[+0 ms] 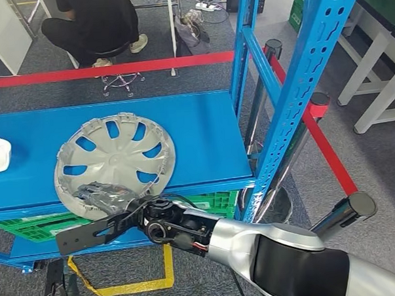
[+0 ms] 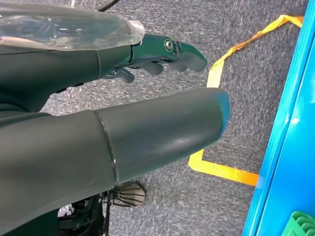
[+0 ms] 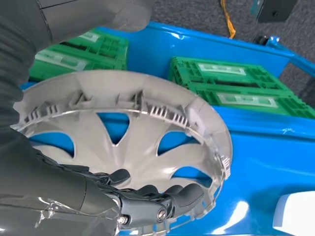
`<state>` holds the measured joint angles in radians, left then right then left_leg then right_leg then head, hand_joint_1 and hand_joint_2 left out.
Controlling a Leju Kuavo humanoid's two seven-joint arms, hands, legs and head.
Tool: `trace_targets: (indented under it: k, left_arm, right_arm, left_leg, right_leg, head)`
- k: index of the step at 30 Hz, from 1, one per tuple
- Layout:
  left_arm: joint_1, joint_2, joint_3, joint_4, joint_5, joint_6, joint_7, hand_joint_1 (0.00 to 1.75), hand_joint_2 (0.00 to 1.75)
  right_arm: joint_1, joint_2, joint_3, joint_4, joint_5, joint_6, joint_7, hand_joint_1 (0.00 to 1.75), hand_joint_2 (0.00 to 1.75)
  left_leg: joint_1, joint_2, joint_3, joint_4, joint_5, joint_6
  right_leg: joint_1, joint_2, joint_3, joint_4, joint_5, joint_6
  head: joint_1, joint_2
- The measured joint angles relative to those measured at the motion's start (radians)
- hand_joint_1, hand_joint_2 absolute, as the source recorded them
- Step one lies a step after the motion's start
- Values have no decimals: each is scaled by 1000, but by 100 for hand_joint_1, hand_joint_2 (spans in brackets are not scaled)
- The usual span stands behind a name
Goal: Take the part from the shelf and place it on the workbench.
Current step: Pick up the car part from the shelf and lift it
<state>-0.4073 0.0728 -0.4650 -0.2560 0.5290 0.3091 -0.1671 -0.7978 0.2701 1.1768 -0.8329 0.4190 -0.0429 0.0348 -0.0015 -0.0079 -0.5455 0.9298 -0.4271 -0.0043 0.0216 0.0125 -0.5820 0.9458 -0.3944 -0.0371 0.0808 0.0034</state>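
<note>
Silver-grey, the wheel cover (image 1: pixel 114 161) still lies on the blue shelf (image 1: pixel 199 135), overhanging its front edge, where the right hand (image 3: pixel 148 196) hovers open over the rim, so gripping, lifting and carrying to the bench remain, while the left hand (image 2: pixel 163 54) hangs empty, fingers apart.

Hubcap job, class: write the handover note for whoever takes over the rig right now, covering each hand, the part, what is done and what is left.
Right hand: open over the near rim of the grey hubcap, not gripping it yet.
Left hand: holds nothing, hanging over the carpet beside the shelf.
Hubcap: lies on the blue shelf, its near edge overhanging the front.
Done: right hand brought to the hubcap.
Left: grip the hubcap, lift it off and place it on the workbench.
</note>
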Motion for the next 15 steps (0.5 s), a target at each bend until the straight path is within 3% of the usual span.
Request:
trace_targets:
  k: [8, 15]
  left_arm:
    - [-5, 0, -8, 0, -5, -10, 5, 0, 0]
    - [-6, 0, -9, 0, 4, -6, 5, 0, 0]
  right_arm:
    - [14, 12, 0, 23, 7, -13, 21, 0, 175]
    - [15, 13, 2, 49, 103, -73, 120, 0, 175]
  left_leg:
    - [0, 0, 0, 0, 0, 0]
    - [0, 0, 0, 0, 0, 0]
  right_leg:
    - [0, 0, 0, 0, 0, 0]
    - [0, 0, 0, 0, 0, 0]
  head:
    - [0, 0]
    - [0, 0]
